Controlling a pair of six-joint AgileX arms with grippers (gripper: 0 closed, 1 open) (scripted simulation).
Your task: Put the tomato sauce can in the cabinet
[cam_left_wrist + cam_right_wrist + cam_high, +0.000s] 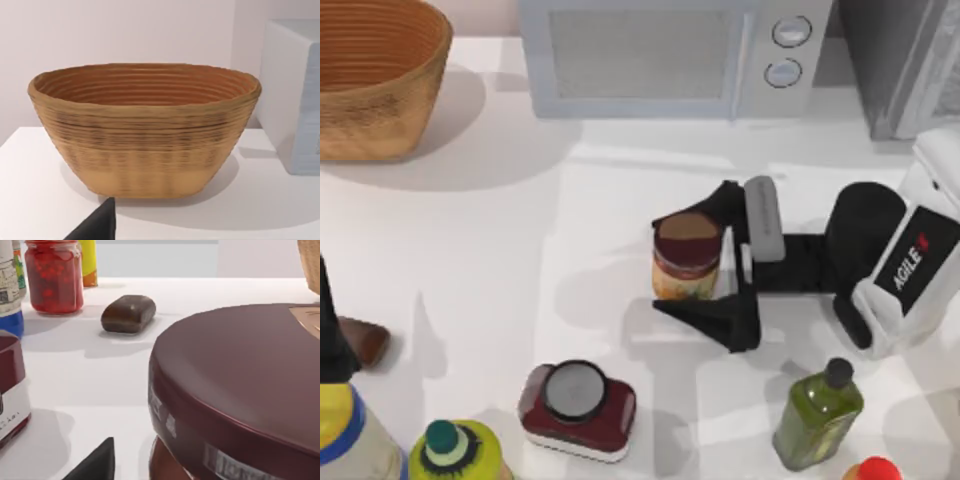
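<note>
Right arm: reaches in from the top view's right, its right end effector [692, 268] pointing left, low over the tabletop [520, 250].
Right end effector state: the two dark fingers [705, 318] are spread, one on each side of the tomato sauce can [687, 256]; contact cannot be told.
Tomato sauce can: upright between those fingers, dark maroon round top, orange-yellow label below.
Squat dark-red container [577, 410]: nearer the front edge, left of the end effector.
Green bottle [817, 415]: front, beside the arm.
Cabinet [905, 60]: far behind the arm, at the right corner.
Microwave [670, 55]: behind the can.
Left arm: parked at the left edge, facing the basket [145, 127].
</note>
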